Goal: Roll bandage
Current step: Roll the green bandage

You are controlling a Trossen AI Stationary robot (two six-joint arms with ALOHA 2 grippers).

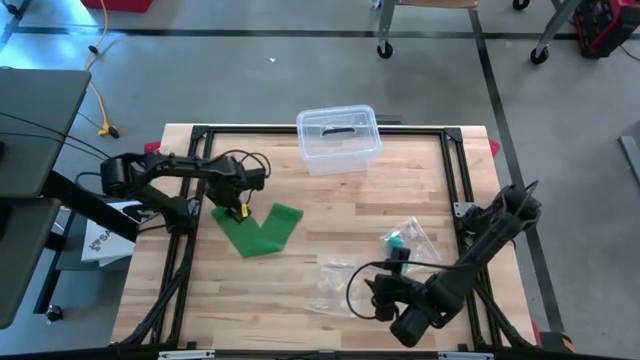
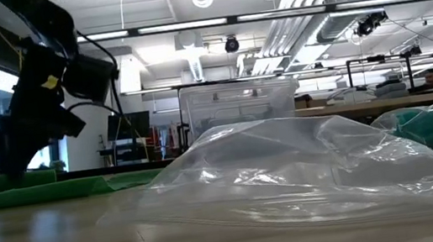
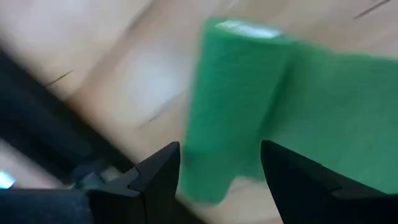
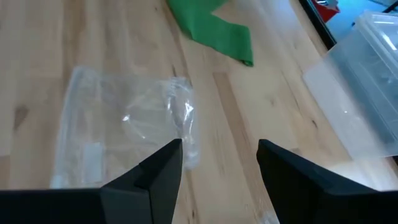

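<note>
Rolling looks barely begun. High view: the left gripper (image 1: 238, 203) hangs over one end of the flat green fabric bandage (image 1: 258, 230), which lies in a V on the pale wooden table (image 1: 330, 215); the right gripper (image 1: 383, 293) waits well apart, beside a crumpled clear plastic bag (image 1: 335, 283).

Low view: the strip lies limp and thin.

Left wrist view: fingers apart, clamping nothing, a short rolled end between them. Next, I judge, they must pinch that end and turn it.

Right wrist view: fingers apart, empty, the bag just ahead.
</note>
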